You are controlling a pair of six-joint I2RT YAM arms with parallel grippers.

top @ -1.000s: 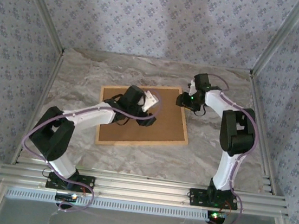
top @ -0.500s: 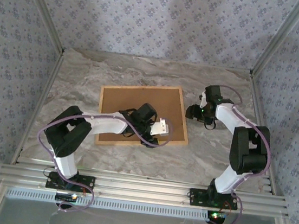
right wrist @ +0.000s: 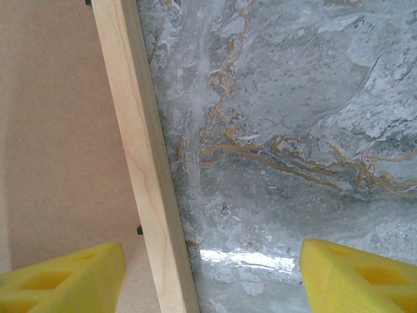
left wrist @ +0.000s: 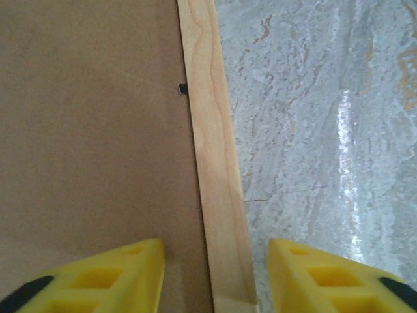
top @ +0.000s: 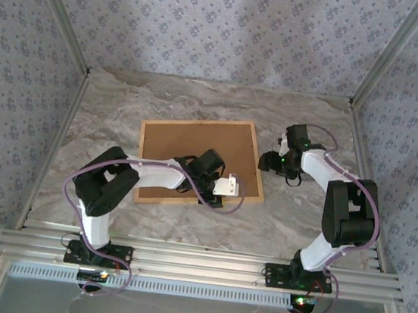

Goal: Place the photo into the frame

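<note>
The frame [top: 198, 122] of light wood lies face down on the marble table, with the brown backing board [top: 183, 153] filling it. The photo is hidden. My left gripper [top: 229, 187] hovers low over the frame's front rail, right of its middle. In the left wrist view its yellow fingers [left wrist: 114, 277] stand either side of the wooden rail [left wrist: 212, 150], with a gap on each side. My right gripper [top: 268, 162] sits at the frame's right edge. In the right wrist view it stands wide open [right wrist: 212, 277], one finger over the board [right wrist: 58, 130], the other over bare marble, the rail [right wrist: 140, 150] between them.
Small black retaining tabs [left wrist: 183, 88] [right wrist: 139, 229] sit where the board meets the rail. Bare marble table [top: 305, 115] surrounds the frame. Patterned walls and metal posts close in the back and sides.
My left arm swung from the board's centre to the frame's front rail, right of its middle, its jaws narrowing. My right gripper drew right and nearer along the frame's right edge and opened wider.
</note>
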